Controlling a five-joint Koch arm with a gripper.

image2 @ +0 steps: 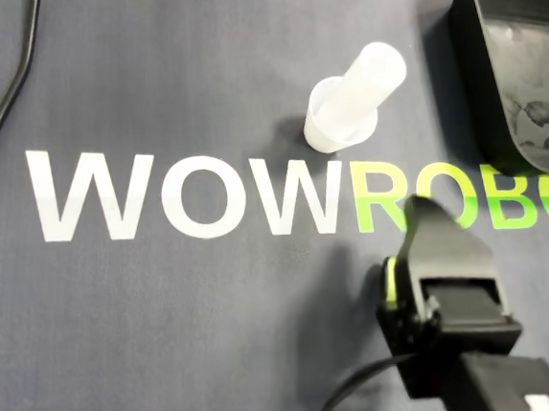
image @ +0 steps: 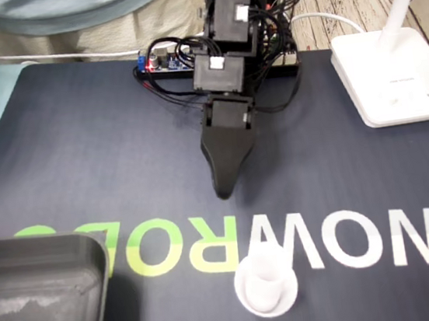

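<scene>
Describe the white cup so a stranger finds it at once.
Find the WOWROBO lettering on the dark mat. The cup stands by its second W, opposite the arm. It alone is small and translucent; the tray is dark, the lamp base flat.

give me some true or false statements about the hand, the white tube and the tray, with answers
1. The hand holds the white tube. False: the tube stands on the mat, apart from the hand.
2. The tube is inside the dark tray. False: it stands on the mat, outside it.
3. The mat bears white and green letters. True.
4. A white lamp base shows at the right in the fixed view. True.
</scene>
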